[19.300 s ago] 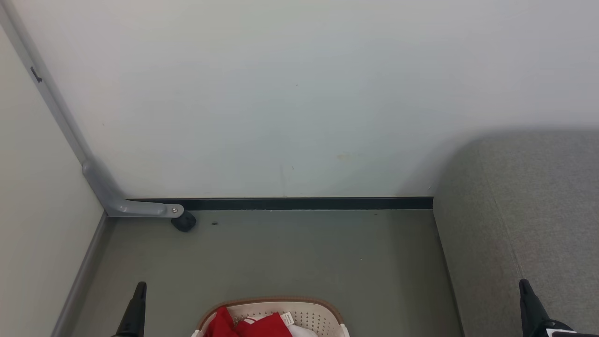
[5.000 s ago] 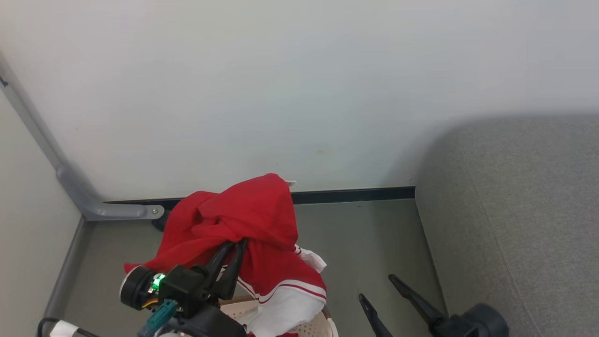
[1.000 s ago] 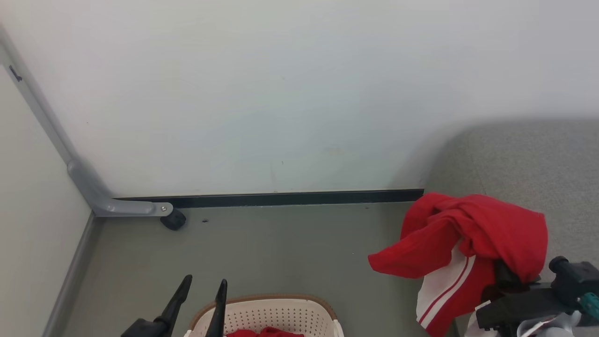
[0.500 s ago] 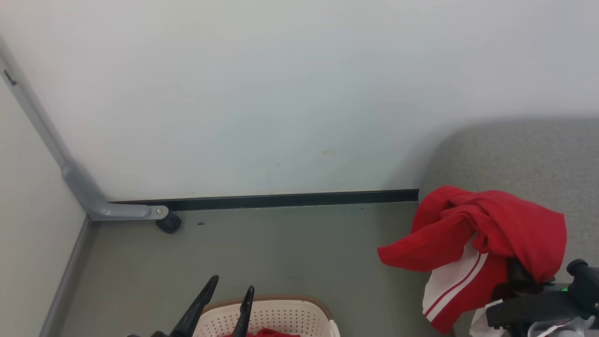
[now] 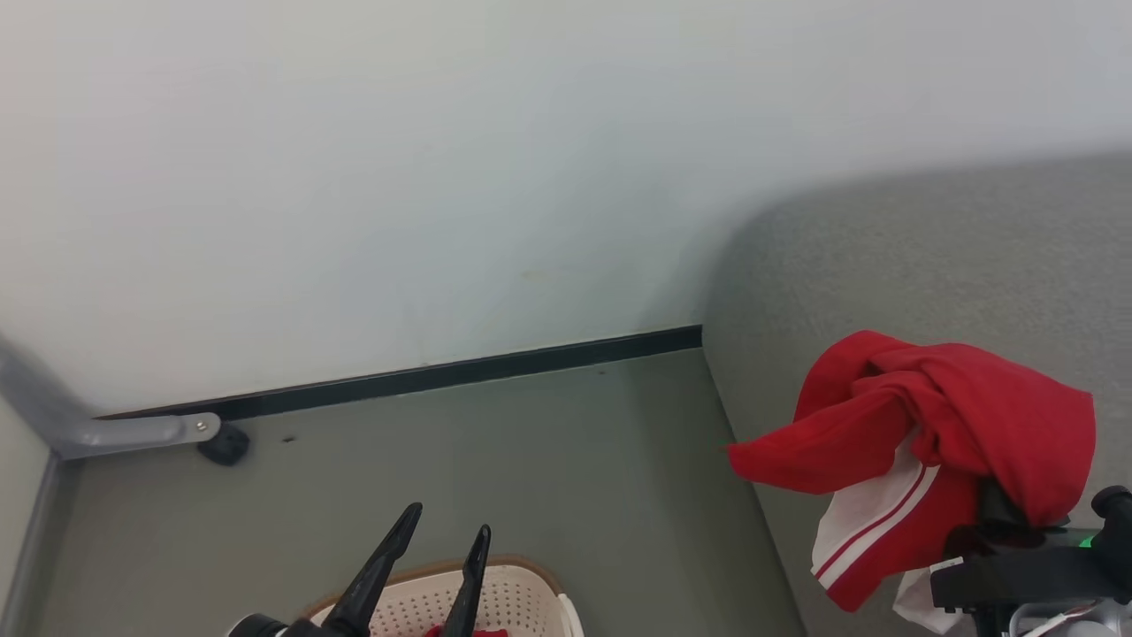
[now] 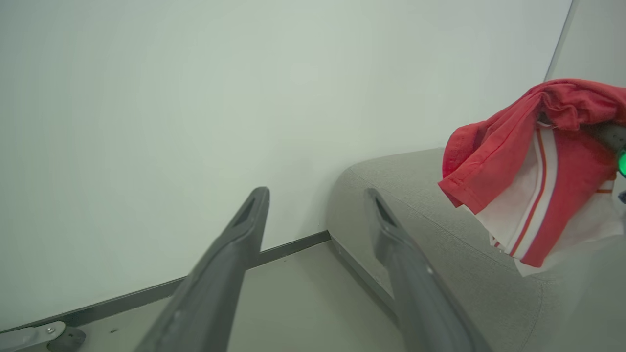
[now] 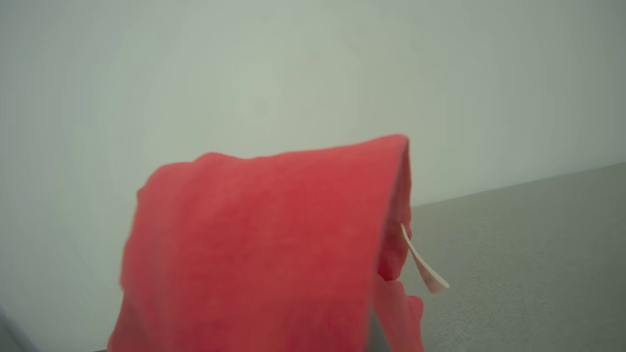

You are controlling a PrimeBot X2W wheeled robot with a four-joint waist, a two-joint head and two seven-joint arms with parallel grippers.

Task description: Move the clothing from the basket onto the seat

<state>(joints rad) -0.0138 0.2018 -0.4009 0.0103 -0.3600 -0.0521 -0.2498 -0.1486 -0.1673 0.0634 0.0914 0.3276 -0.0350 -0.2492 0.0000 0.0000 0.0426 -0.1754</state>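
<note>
Left gripper: two long dark tapered fingers [image 5: 447, 522] rise from the bottom edge, left of centre in the head view. They slant up and right, spread apart, with nothing between them [image 6: 315, 193].
Left wrist: round black housing [image 5: 256, 626] at the bottom edge.
Right gripper: lower right [image 5: 995, 513], clamped inside the soft bright red-and-white garment [image 5: 973, 416] draped over its fingers.
Right wrist: black blocky housing [image 5: 1017, 579] in the lower right corner, with a green light lit.
</note>
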